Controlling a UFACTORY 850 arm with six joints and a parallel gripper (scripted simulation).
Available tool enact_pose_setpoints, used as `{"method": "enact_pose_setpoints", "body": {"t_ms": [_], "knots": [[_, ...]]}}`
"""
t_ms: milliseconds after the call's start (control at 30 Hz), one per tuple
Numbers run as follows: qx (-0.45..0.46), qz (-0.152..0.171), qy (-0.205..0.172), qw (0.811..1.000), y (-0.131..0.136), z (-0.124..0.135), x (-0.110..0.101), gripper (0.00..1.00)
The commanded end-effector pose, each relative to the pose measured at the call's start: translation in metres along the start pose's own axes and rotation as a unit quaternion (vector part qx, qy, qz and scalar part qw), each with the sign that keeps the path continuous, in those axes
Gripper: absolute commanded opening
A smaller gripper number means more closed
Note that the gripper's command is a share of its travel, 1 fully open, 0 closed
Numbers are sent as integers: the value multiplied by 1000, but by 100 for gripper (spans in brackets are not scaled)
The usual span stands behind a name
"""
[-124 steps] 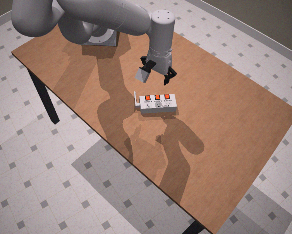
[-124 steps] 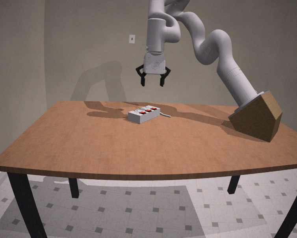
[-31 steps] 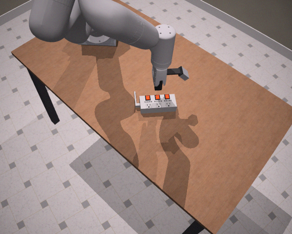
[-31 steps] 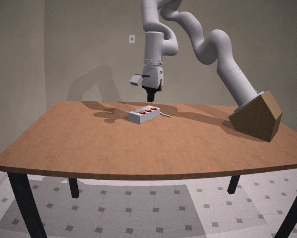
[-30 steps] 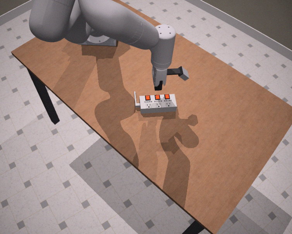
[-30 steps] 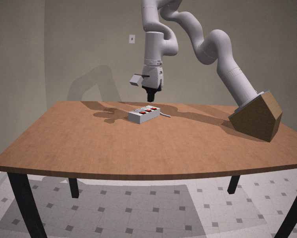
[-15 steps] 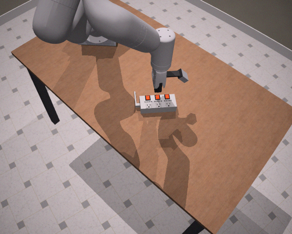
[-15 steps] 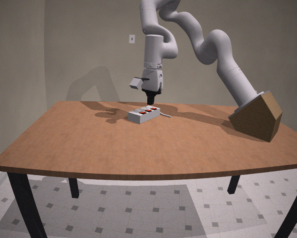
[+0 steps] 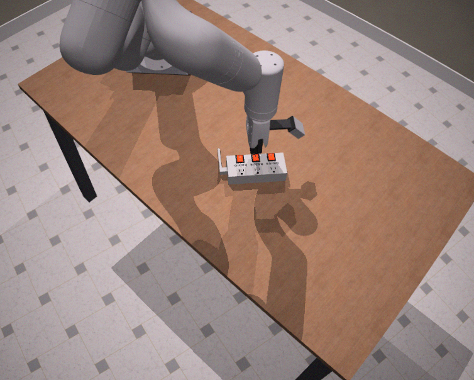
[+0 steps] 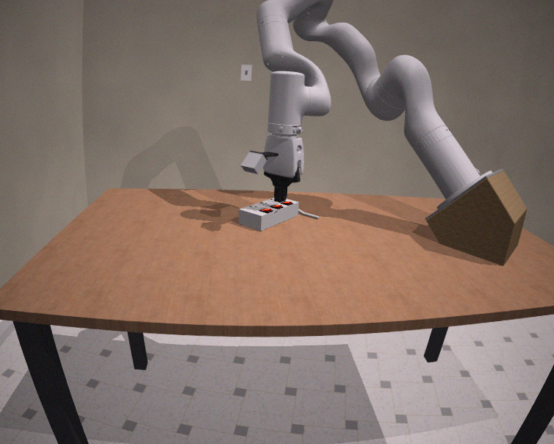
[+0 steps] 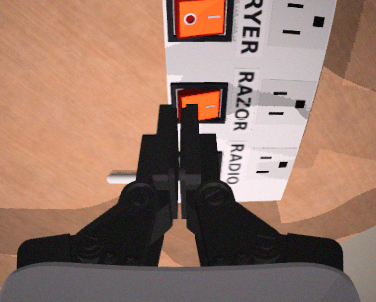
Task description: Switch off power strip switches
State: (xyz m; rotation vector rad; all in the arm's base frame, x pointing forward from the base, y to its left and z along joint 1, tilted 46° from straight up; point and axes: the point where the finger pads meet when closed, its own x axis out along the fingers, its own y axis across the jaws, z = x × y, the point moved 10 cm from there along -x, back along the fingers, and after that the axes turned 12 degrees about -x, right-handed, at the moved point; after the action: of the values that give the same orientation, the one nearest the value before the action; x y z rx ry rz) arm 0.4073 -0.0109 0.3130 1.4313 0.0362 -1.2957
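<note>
A white power strip lies flat and right way up on the wooden table. It has three orange rocker switches in a row: RADIO, RAZOR and DRYER. My gripper is shut and empty, pointing straight down. Its tips are over the near end of the RAZOR switch, just above or touching it. In the wrist view the fingers hide the RADIO switch.
A short grey cord stub sticks out at the RADIO end of the strip. The arm's wooden base wedge sits at one end of the table. The wrist camera block juts out beside the gripper.
</note>
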Motion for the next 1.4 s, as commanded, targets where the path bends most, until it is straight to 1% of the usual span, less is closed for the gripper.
{"method": "enact_pose_setpoints", "body": {"t_ms": [0,367,1367], "knots": [[0,1,0,1000,0,0,3,0],[0,1,0,1000,0,0,8,0],[0,1,0,1000,0,0,8,0]]}}
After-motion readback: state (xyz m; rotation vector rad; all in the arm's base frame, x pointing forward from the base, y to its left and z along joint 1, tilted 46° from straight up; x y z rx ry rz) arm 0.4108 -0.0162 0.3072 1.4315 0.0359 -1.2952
